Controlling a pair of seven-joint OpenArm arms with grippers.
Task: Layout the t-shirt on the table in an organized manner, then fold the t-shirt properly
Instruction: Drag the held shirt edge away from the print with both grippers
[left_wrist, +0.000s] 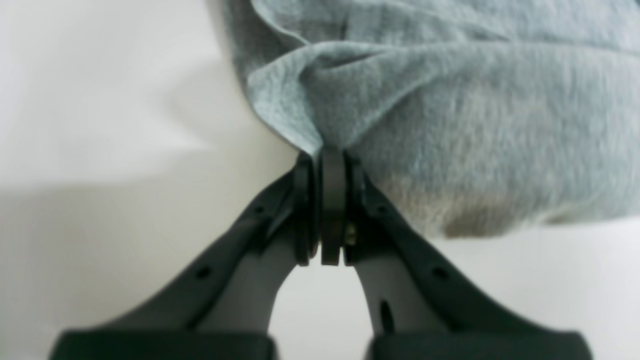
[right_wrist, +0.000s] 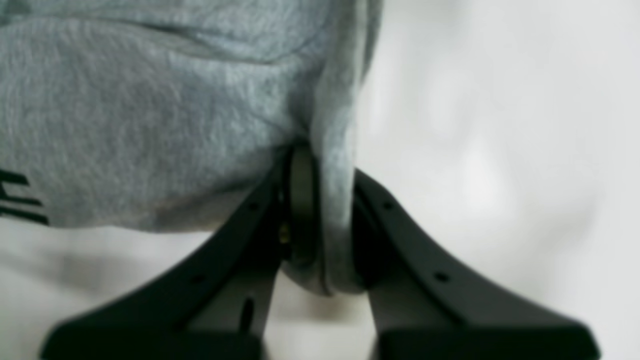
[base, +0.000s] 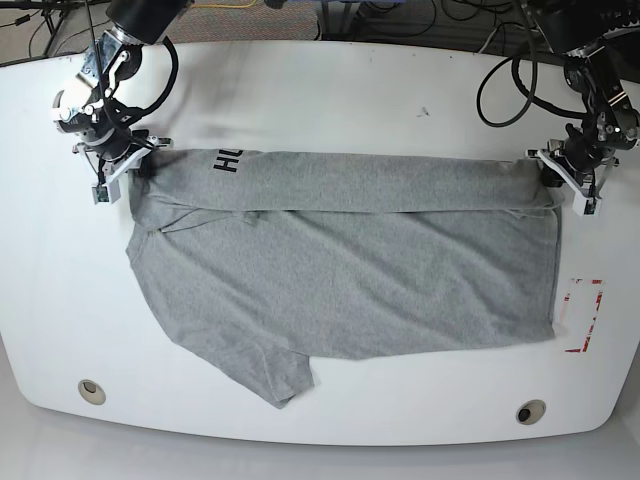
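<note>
Base view, fuzzy heather-grey t-shirt (base: 350, 270), top band folded, smooth white table (base: 320, 90)

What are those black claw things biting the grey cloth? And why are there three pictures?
They are the jaws of a robot with two arms. The top-down picture shows the white table with a grey t-shirt on it, its far strip folded over. The other two come from small cameras on the wrists. The left gripper pinches one end of the folded strip, and the right gripper pinches the other end, next to the black letters. Both are shut on the cloth.
</note>
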